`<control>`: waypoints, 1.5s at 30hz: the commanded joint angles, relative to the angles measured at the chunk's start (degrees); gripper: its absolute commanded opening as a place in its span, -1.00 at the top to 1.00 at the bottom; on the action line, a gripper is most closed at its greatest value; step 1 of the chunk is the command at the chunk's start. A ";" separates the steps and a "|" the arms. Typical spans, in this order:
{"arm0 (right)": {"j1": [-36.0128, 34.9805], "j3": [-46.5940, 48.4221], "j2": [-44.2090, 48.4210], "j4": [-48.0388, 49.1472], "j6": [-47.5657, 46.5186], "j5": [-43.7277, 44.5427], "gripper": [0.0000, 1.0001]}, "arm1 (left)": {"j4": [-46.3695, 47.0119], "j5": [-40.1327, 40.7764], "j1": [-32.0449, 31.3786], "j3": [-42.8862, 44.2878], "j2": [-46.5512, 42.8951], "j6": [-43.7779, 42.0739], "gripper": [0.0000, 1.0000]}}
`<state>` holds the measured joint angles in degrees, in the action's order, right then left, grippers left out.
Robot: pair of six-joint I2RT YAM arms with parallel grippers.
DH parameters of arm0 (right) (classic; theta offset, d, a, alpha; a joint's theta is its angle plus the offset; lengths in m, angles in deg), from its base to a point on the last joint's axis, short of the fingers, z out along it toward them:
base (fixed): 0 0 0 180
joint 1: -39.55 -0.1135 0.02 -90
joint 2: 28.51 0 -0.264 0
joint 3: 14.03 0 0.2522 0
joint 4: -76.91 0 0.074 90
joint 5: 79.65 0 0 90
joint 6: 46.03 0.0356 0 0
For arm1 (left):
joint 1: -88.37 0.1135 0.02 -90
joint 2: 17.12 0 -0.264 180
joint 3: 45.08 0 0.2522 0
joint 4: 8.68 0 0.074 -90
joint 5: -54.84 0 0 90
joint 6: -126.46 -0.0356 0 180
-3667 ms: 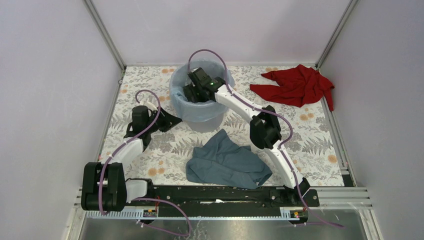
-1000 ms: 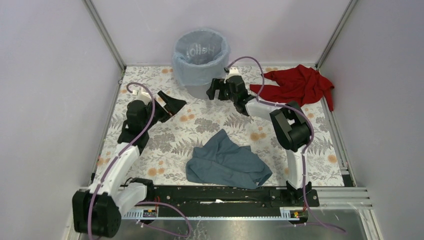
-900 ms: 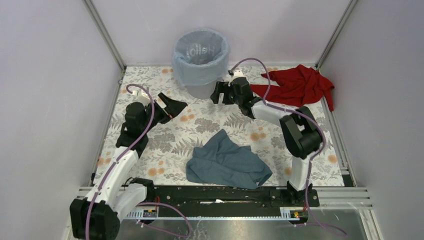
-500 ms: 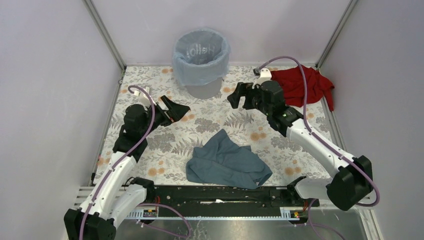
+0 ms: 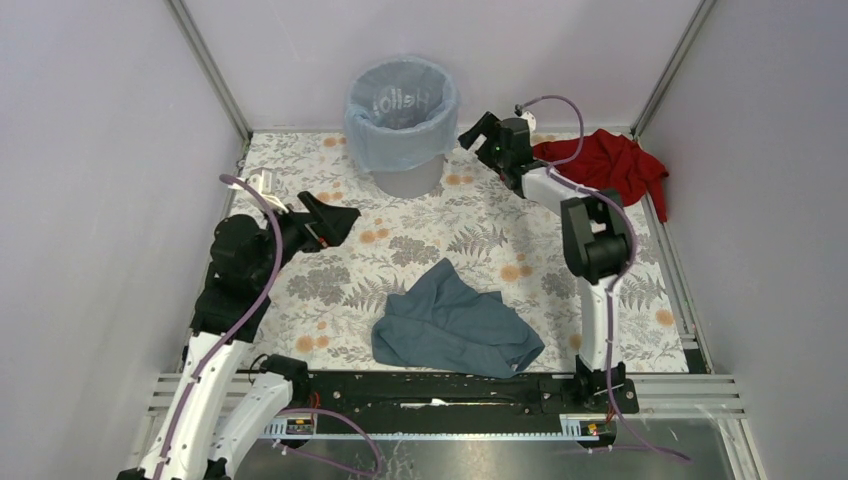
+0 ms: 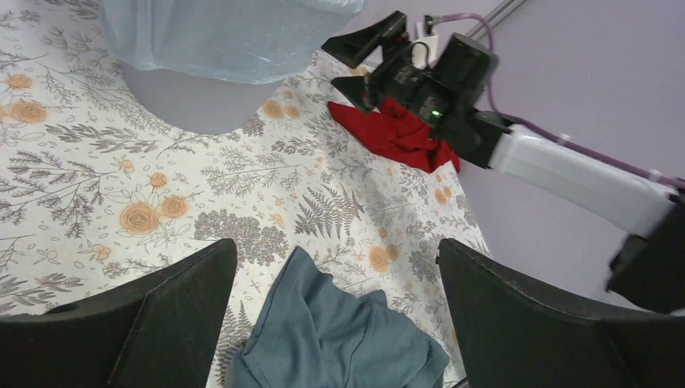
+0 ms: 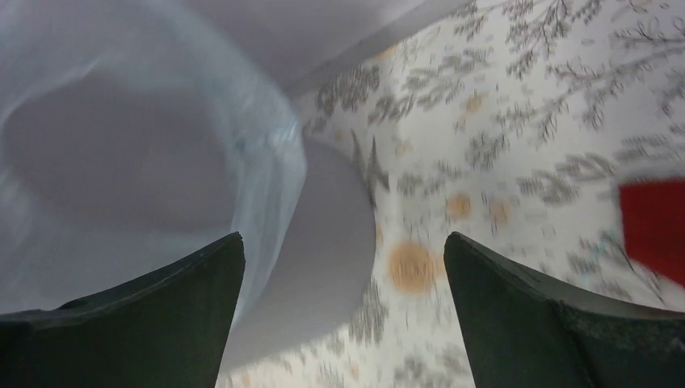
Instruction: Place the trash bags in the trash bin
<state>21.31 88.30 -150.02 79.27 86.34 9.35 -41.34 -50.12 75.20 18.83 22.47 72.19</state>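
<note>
The right gripper (image 5: pixel 478 132) was wide open and held nothing. Just in front of its fingers stood the trash bin (image 5: pixel 405 183), close but not touching. The trash bag (image 5: pixel 400 140) sat inside the bin. Its top edge was folded down over the outside of the rim, like a little skirt.

The bag looked very thin, soft and light. I think it would crinkle, slip easily and maybe rip if pulled hard. The best place to pinch it seemed to be the loose folded edge hanging on the side of the bin nearest this gripper. The bin wall below it looked smooth and stiff, so fingers would likely slide there.

Behind this gripper lay a red cloth (image 5: pixel 600 165).

The left gripper (image 5: pixel 325 215) was open too, with nothing in it. The bin was ahead of its fingers, well apart from them. A grey-blue cloth (image 5: pixel 455 325) lay on the bench (image 5: pixel 300 290), off to its side and away from the bin.
</note>
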 commanded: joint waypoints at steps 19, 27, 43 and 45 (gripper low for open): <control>-18.39 50.57 -41.41 7.60 34.63 11.20 -0.99 | -8.84 3.48 -0.06 9.39 -1.15 -6.94 -0.98; -12.14 12.26 -8.05 -0.11 13.92 2.76 -0.99 | -8.39 4.70 -0.10 11.45 -2.19 -7.13 -0.98; -6.63 -12.29 44.37 -37.95 -20.05 -13.42 -0.99 | -1.68 3.93 -0.06 16.99 3.11 -6.81 -0.98; -6.63 -13.51 51.37 -38.71 -21.07 -11.22 -0.99 | -1.67 3.64 -0.10 19.63 2.81 -7.11 -0.98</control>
<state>14.49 74.31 -109.13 49.37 70.05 -2.86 -47.24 -45.75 75.23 32.49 25.49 66.00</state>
